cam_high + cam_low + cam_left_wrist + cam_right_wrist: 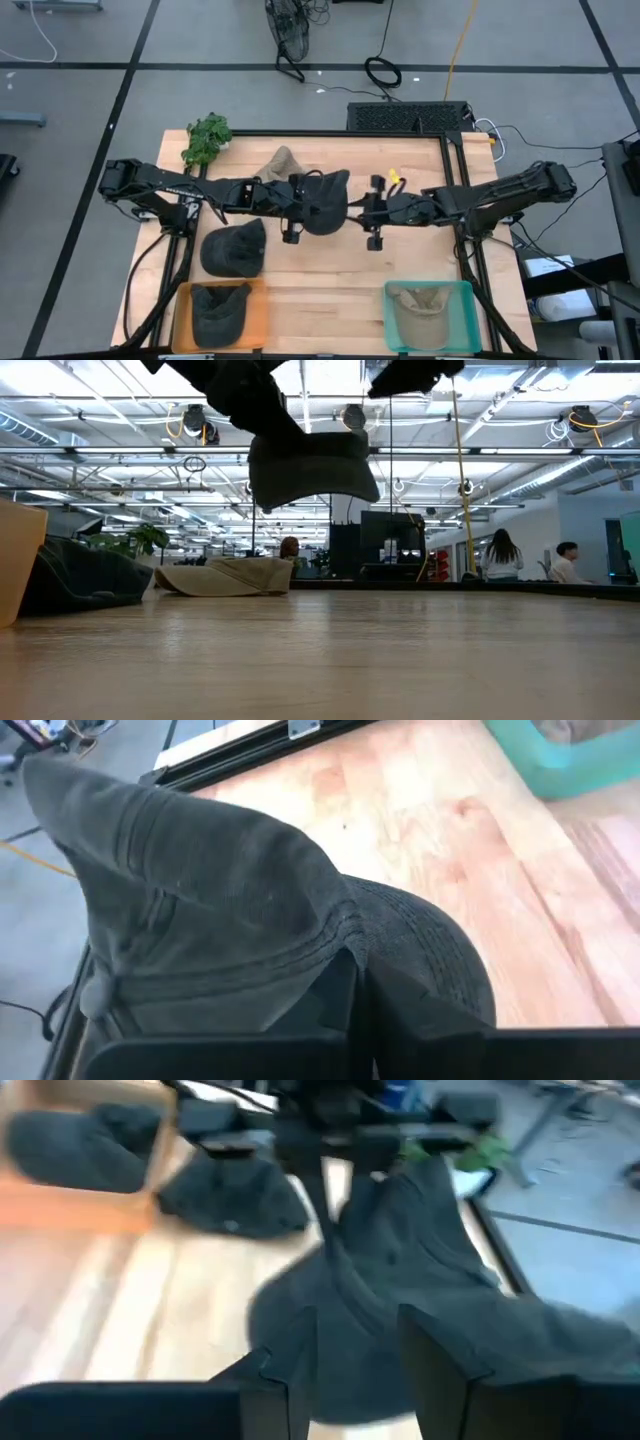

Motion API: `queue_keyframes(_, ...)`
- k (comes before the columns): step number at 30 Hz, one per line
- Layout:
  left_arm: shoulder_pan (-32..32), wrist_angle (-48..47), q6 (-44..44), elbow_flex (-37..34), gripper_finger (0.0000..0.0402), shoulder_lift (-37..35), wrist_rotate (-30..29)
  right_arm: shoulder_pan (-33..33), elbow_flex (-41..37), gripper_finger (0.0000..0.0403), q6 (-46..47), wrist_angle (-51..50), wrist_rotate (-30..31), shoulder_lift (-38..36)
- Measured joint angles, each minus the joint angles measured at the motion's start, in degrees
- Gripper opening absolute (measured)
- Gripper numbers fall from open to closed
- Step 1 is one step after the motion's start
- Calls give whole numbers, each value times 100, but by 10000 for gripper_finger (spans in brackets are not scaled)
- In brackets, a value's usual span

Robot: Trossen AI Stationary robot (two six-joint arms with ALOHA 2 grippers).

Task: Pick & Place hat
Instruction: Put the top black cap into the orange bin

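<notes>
Dark hat (325, 200) pinched by left hand (296, 210); right hand (374, 214) apparently spread; no writing legible.

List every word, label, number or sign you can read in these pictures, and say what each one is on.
None can be read.
The dark hat held up by the left gripper shows no lettering.
The hats in the orange bin and teal bin show none either.
The room behind the table in the low view has no sign clear enough to read.
</notes>
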Motion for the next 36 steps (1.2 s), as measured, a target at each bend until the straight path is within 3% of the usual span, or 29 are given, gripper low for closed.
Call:
queue_keyframes(5, -49, -158, 68, 0, 7, -194, 24, -119, -1006, 109, 3, 979, 190, -381)
queue_keyframes(10, -129, -482, 22, -3, 20, -545, -36, -346, -2337, 94, 1, 3004, 123, -552)
queue_keyframes(12, -164, -467, 2, 1, 15, -706, -146, -479, -2866, 86, 20, 3893, -183, -550)
queue_keyframes(15, -226, -512, -181, -2, 6, -964, -299, -640, -3578, 74, 379, 5189, -600, -377)
queue_keyframes(18, -317, -174, -473, -1, 12, -1123, -276, -673, -4186, 61, 566, 6152, -571, -142)
queue_keyframes(22, -555, -86, -1045, 0, 8, -1119, 145, -634, -4750, 47, 481, 7162, -579, 159)
queue_keyframes(27, -922, -355, -2483, -2, 13, -1177, 958, -482, -5078, 35, 289, 7604, -589, 366)
queue_keyframes(36, -2331, -387, -5436, -2, 9, -1459, 1154, -184, -5218, 30, 89, 7599, -591, 364)
